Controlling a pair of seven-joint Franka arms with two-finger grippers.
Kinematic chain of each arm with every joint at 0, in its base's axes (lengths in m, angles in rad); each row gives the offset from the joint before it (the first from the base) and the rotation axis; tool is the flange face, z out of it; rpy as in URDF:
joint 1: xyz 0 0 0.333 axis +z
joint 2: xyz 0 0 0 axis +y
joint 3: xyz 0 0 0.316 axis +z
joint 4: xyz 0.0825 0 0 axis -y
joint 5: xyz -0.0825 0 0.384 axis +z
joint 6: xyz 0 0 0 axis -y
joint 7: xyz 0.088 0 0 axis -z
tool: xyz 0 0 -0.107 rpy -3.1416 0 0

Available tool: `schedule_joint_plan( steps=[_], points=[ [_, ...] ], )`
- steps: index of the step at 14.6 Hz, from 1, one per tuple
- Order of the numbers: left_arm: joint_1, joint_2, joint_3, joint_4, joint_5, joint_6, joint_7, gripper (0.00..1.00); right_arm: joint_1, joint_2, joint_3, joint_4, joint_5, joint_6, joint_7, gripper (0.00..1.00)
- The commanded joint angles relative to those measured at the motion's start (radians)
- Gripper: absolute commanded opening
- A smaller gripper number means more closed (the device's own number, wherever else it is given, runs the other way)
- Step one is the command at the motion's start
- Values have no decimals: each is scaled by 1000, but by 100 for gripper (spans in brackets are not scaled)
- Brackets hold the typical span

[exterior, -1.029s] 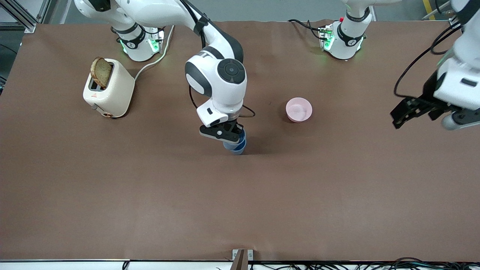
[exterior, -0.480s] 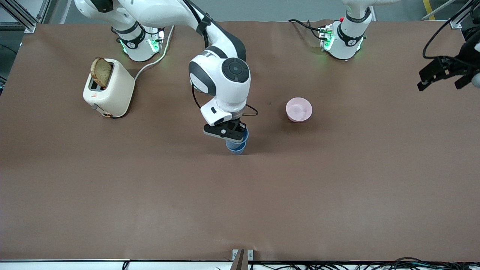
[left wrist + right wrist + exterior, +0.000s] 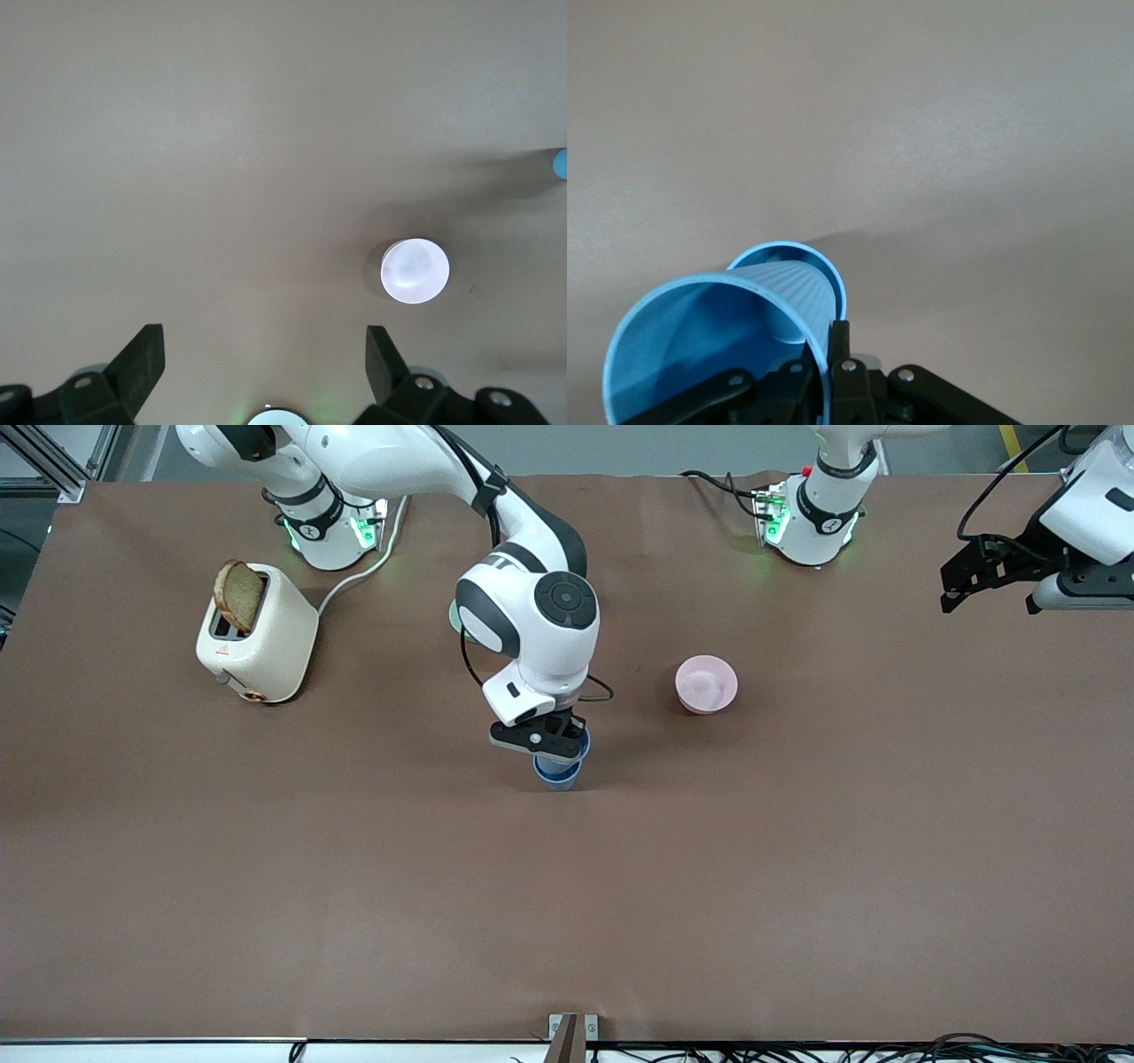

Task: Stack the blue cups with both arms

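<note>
My right gripper (image 3: 547, 739) is shut on the rim of a blue cup (image 3: 580, 746) at the table's middle. It holds this cup tilted, right above and touching the second blue cup (image 3: 556, 776), which stands on the table. In the right wrist view the held cup (image 3: 700, 345) fills the foreground, its wall pinched in my right gripper (image 3: 831, 343), and the second cup's rim (image 3: 824, 266) shows past it. How deep it sits I cannot tell. My left gripper (image 3: 985, 576) is open and empty, raised over the left arm's end of the table; it also shows open in the left wrist view (image 3: 266, 350).
A pink bowl (image 3: 706, 684) sits beside the cups toward the left arm's end; it shows pale in the left wrist view (image 3: 415, 270). A cream toaster (image 3: 257, 638) with a bread slice stands toward the right arm's end. A pale green bowl's edge (image 3: 454, 614) peeks from under the right arm.
My right gripper has shifted a little toward the left arm's end with the held cup, over the standing cup. My left arm has swung back toward its base.
</note>
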Motion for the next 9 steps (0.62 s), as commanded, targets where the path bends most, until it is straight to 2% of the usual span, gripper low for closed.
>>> schedule_joint_plan(
  steps=[1,9],
  points=[
    [5,5,4,1,-8,4,5,100,16,16,0,8,-39,19,29,2],
    [11,17,2,23,-10,10,3,100,16,22,0,4,-61,19,42,2]
  ],
)
